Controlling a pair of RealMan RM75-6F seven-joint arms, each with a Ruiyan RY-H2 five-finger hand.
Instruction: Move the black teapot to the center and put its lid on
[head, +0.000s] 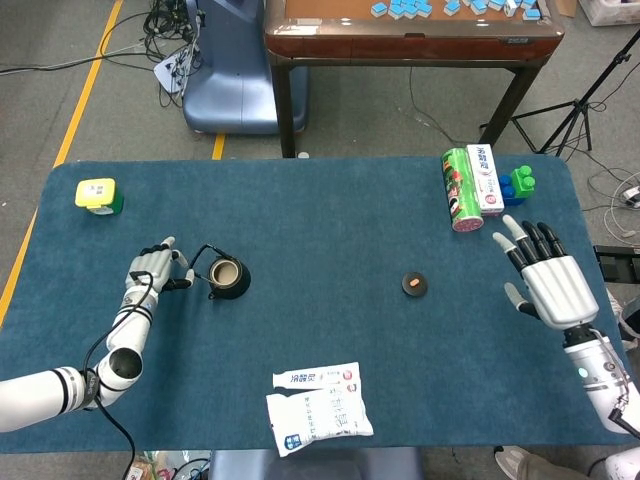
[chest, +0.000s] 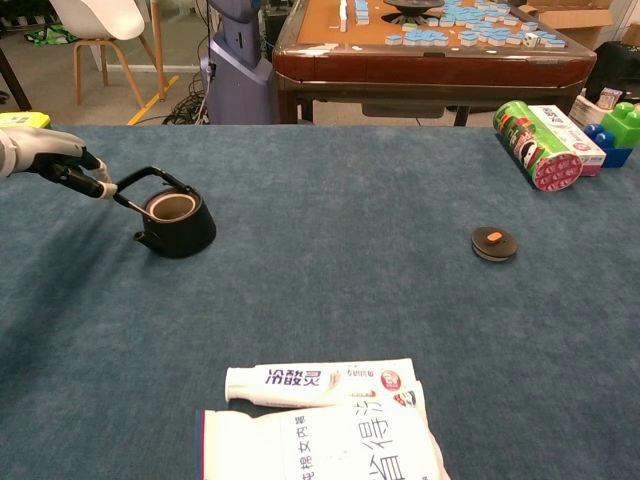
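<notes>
On the toothpaste tube (chest: 320, 381) lying at six o'clock on my desk (chest: 330, 280) I can read the Chinese brand 冷酸灵. The white packet (chest: 320, 445) just under it carries large Chinese characters cut off by the frame edge, too partial for me to read surely. Print on the green can (chest: 532, 143) at two o'clock is too small to make out.

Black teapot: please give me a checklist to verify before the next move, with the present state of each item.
1. Left hand at the handle of the black teapot: ok, fingertips reach it.
2. Firm grip on handle: cannot tell.
3. Teapot upright, mouth open for lid: ok.
4. Lid free on the table, right of center: ok.
5. Right hand open, holding nothing: ok.
6. Path to table center unobstructed: ok; white packets lie nearer the front edge.
</notes>
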